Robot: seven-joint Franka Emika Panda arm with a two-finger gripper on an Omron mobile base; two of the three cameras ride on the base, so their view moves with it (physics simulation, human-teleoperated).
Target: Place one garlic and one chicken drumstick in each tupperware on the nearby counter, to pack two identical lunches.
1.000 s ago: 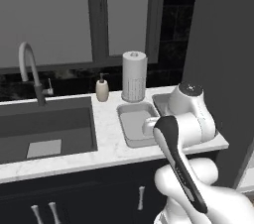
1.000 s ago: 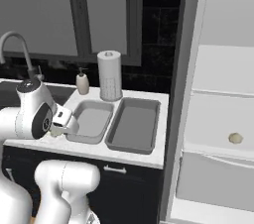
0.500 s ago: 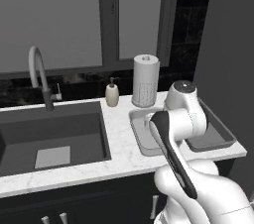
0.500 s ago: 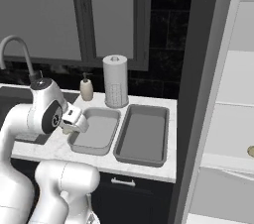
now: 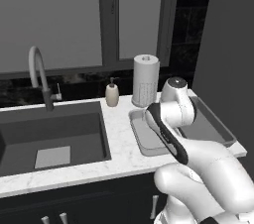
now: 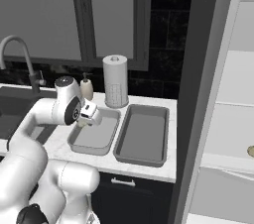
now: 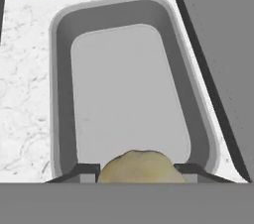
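Hovering over the left tupperware, the gripper pinches a garlic right above its near rim; release here and it may bounce out onto the counter.

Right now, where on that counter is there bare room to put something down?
Both grey trays are bare inside: the left tray under the jaws and the right tray beside it. A marble strip lies free between the sink and left tray. The back is crowded by paper-towel roll and soap bottle.
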